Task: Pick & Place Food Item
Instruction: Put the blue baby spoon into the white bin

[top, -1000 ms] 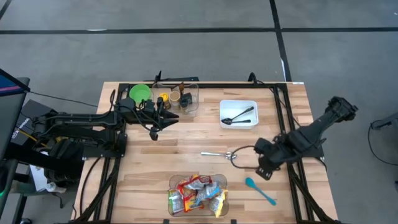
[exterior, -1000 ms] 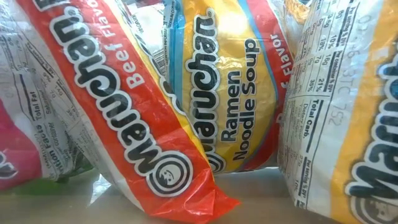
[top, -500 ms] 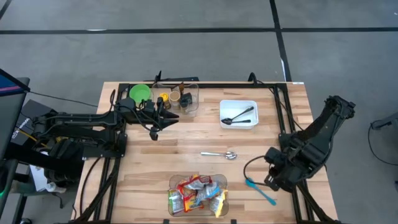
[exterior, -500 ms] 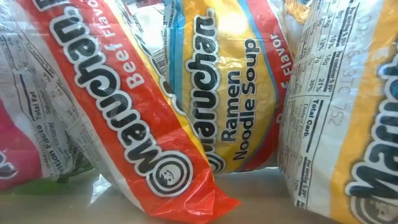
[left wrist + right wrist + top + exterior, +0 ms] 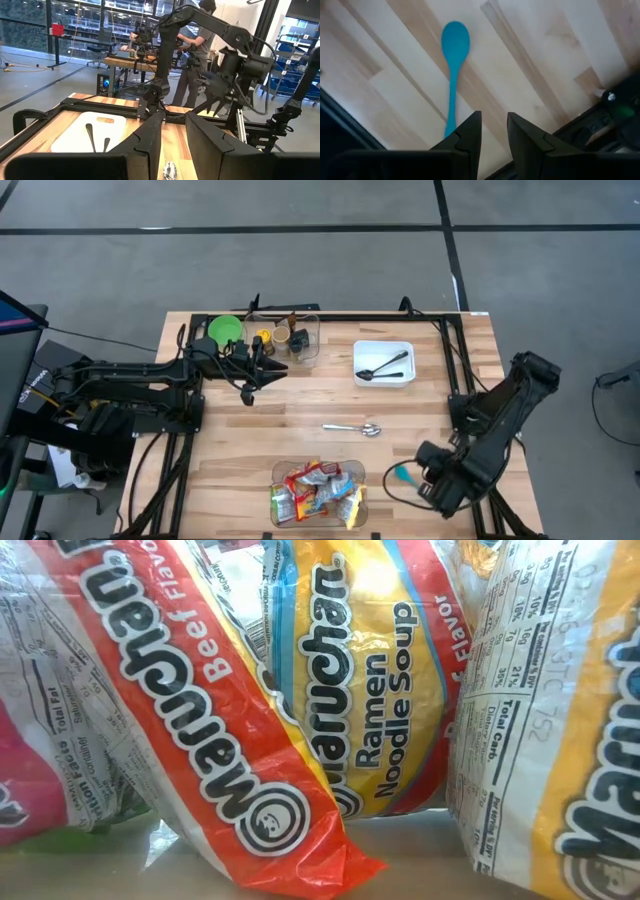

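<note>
Below the right gripper (image 5: 493, 132) lies the blue spoon (image 5: 453, 75), just ahead of its fingertips. Its fingers stand slightly apart, holding nothing.

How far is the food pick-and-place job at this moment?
Nothing looks done yet: the ramen packets all lie in the clear bin at the near edge. In hand: the right tool, holding nothing, hangs over the blue spoon, beside that bin. The left tool waits near the container of small items. Left: gripping a packet and placing it.
</note>
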You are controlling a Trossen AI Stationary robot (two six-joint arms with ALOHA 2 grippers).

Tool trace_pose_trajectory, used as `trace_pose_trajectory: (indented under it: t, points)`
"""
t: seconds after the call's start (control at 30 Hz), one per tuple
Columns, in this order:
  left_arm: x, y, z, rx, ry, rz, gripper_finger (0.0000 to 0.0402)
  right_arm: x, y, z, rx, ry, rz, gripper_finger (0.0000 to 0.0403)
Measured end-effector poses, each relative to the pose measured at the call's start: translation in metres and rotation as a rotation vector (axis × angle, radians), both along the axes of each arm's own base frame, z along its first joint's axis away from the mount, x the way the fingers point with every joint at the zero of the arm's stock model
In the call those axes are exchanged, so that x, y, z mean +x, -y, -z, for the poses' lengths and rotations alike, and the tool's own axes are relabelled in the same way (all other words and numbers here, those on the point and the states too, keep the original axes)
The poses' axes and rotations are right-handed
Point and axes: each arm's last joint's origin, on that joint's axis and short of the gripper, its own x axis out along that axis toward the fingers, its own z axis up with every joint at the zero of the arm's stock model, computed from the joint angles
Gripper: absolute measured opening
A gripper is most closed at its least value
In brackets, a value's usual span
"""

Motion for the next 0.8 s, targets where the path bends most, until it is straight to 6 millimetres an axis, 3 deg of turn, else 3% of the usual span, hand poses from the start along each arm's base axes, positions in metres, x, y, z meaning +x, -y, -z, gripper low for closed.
trace_pose_trajectory:
  t: [0.23, 0.4, 0.8]
  points:
    - [0.0, 0.0, 0.0, 0.0, 0.0, 0.0, 0.0085, 0.012, -0.018, 0.021, 0.038, -0.025, -0.001, 0.0086]
    - [0.0, 0.0, 0.0, 0.0, 0.0, 0.0, 0.0085, 0.02, -0.027, 0.024, 0.114, 0.035, -0.024, 0.0086]
    - [0.0, 0.0, -0.001, 0.001, 0.004, 0.0, 0.0085, 0.021, -0.028, 0.024, 0.126, 0.051, 0.027, 0.0086]
